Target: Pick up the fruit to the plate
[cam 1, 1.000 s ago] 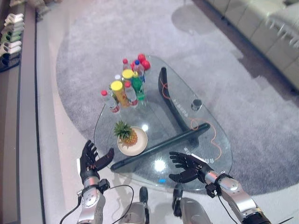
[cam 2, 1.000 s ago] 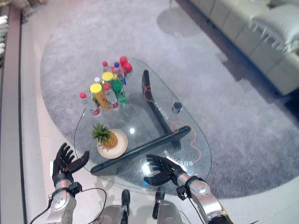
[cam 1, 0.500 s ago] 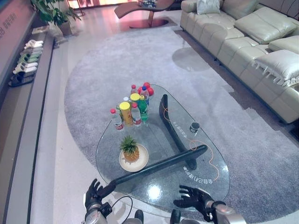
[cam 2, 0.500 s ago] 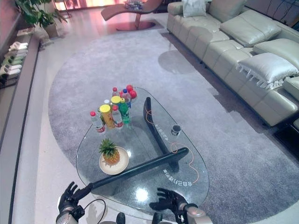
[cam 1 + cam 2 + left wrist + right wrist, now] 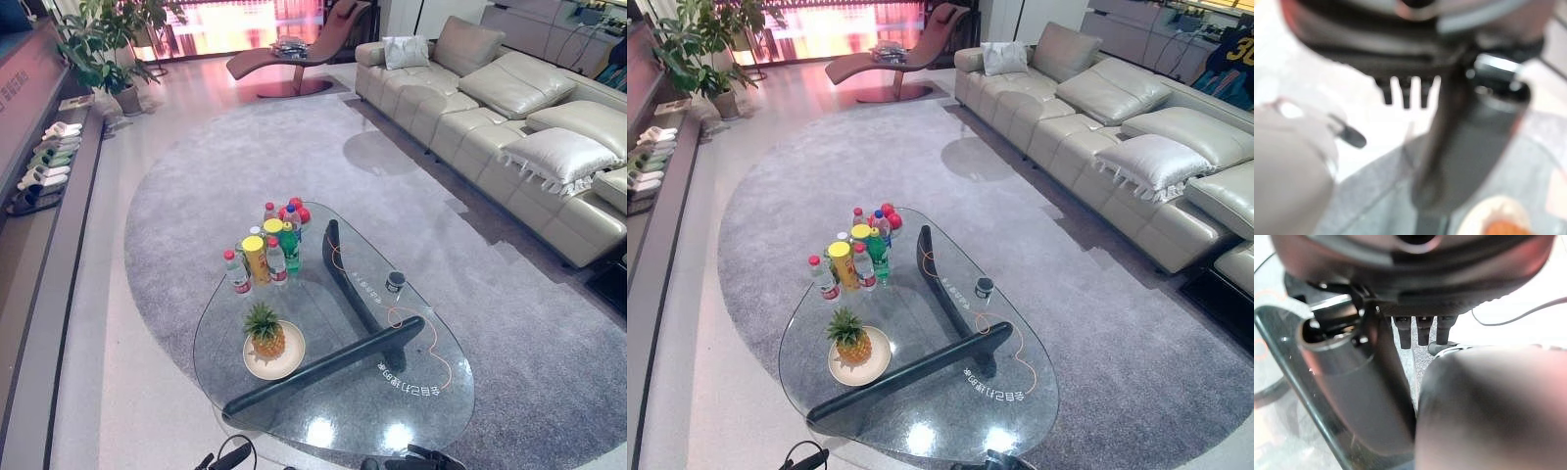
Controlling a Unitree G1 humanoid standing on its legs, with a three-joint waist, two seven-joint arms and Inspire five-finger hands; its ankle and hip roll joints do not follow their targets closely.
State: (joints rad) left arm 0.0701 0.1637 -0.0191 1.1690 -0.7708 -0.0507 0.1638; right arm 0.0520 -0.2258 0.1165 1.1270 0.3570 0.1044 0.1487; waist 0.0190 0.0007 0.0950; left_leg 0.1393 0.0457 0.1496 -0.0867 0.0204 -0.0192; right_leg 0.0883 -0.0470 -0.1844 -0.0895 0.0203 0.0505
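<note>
1. Found the glass tabletop (image 5: 328,397) broad and low. Judged its near rim the thing to keep clear of, with both hands low beside it.
2. Noted the bottles (image 5: 265,257) bunched at the far end, with red round things (image 5: 298,210) behind them. Could not tell whether those were fruit. If so, would have called for a long reach past the bottles without tipping any.
3. Saw the plate (image 5: 291,349) on the tabletop's near left, just beside the dark beam under the glass.
4. Found the pineapple (image 5: 265,336) upright on the plate, leaves up. Judged the task done as far as this fruit went, with nothing more asked here than leaving it unbumped.
5. Read the left robot hand (image 5: 1469,142) as empty, fingers straight, thumb standing out, the plate showing past it.
6. Read the right robot hand (image 5: 1352,382) likewise as empty and relaxed, by the tabletop's near edge. Best kept slack and apart from the glass.
</note>
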